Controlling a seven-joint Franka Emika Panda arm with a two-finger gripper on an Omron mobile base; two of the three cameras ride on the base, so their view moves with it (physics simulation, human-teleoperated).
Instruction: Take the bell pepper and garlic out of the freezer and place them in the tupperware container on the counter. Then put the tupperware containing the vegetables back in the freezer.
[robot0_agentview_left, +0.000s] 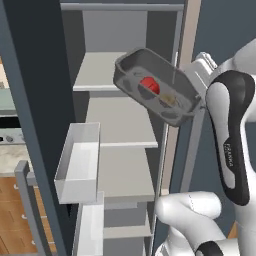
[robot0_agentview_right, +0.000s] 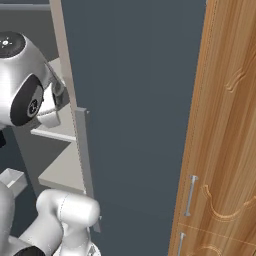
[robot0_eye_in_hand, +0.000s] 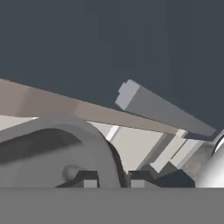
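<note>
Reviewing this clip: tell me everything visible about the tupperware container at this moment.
The tupperware container is a shallow, dark grey, semi-transparent tub with rounded corners. It is held in the air, steeply tilted, in front of the open freezer's upper shelves. The red bell pepper and the beige garlic show through its walls. In the hand view its rim curves between the tool's fingertips, which look shut on it.

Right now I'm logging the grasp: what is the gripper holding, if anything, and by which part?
The tupperware container, gripped by its rim at the right-hand end; the fingers straddle its wall.
</note>
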